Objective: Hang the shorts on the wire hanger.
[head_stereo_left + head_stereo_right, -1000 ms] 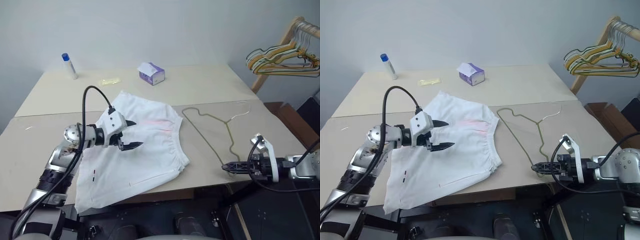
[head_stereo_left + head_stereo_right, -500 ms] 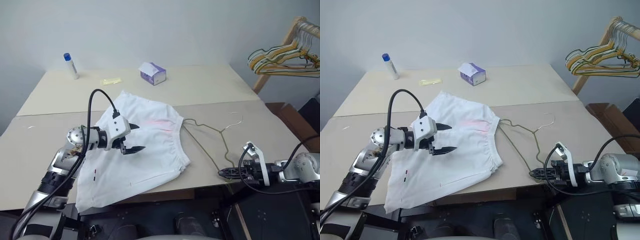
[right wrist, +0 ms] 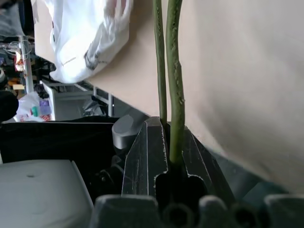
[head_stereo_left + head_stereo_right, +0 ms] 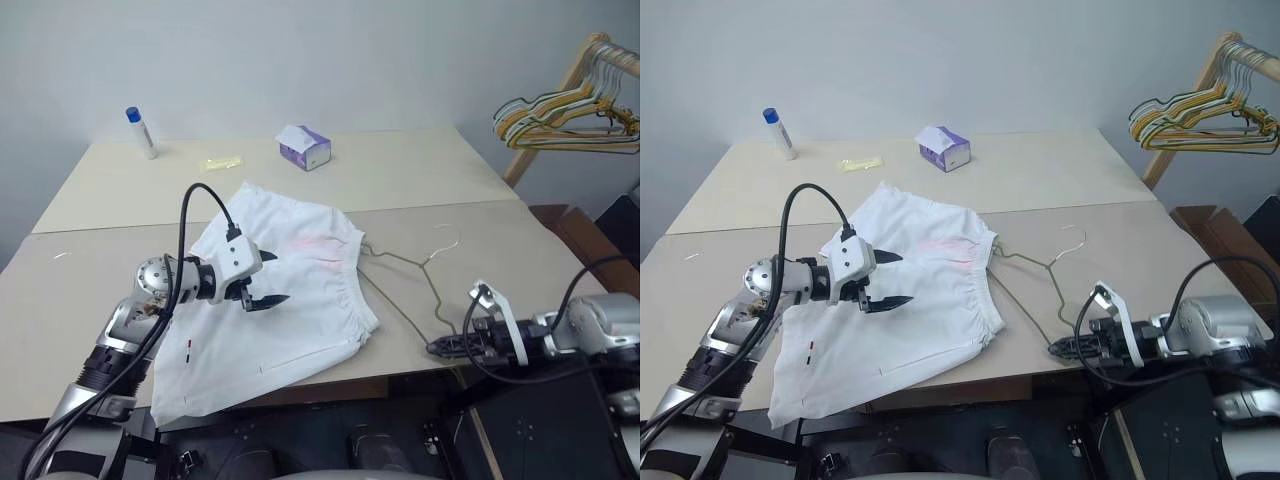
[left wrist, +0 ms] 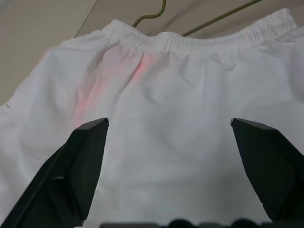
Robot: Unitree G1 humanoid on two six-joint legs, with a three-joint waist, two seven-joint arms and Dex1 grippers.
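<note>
The white shorts lie spread flat on the table, waistband toward the right. Just above their middle hovers my left gripper, open, its black fingers wide apart over the fabric and the pink patch. The olive-green wire hanger lies to the right of the shorts, one shoulder close to the waistband and its silvery hook pointing away. At the table's front edge my right gripper is shut on the hanger's near end; the right wrist view shows the green wire clamped between the fingers.
A purple-and-white tissue box, a blue-capped bottle and a yellowish packet sit at the back of the table. A bunch of yellow and pale hangers hangs on a wooden rack at the far right. The shorts' lower corner droops over the front edge.
My right gripper has slid left along the front edge with the hanger in it. The hanger has swung toward the shorts' waistband. The left gripper has stayed in place.
</note>
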